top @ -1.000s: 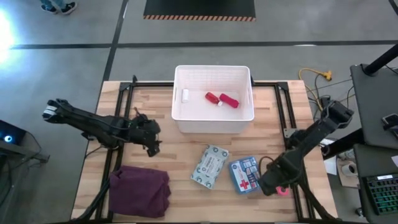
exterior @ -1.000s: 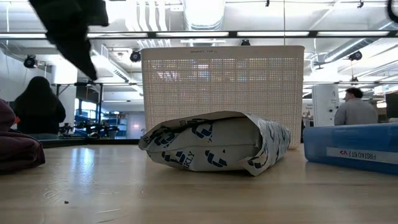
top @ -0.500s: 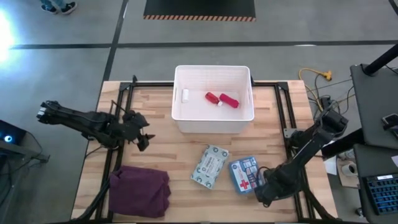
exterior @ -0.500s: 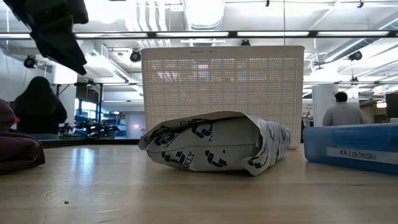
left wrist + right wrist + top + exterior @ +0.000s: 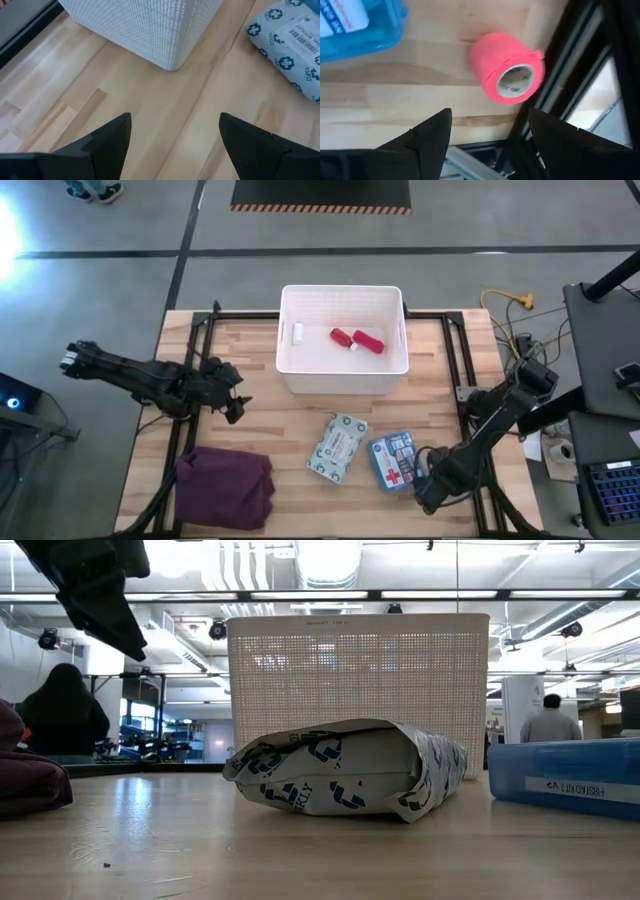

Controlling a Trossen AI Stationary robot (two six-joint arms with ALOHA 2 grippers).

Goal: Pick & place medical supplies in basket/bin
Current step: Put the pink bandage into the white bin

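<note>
High view: we see the white rectangular plastic basket with slotted walls at the far centre of the wooden table. Inside it lie a small white bottle, a small red bottle and a pink-red tube, the last two just beside each other.

On the table nearer than the basket, the grey-green flat packet with blue crosses lies just beside the blue first-aid box with a red cross. A folded maroon cloth occupies the near left corner.

The right gripper is low at the near right edge, close beside the first-aid box. In the right wrist view we see its two dark fingers spread apart and empty, with the pink roll of tape lying on its side between and beyond them, at the table edge next to the black frame rail. The first-aid box corner lies near the roll, not touching it.

The left gripper hovers left of the basket; its jaws are released and empty, facing a basket corner and the packet.

In the low view, the packet stands in front of the basket wall, and people are visible in the room behind.
</note>
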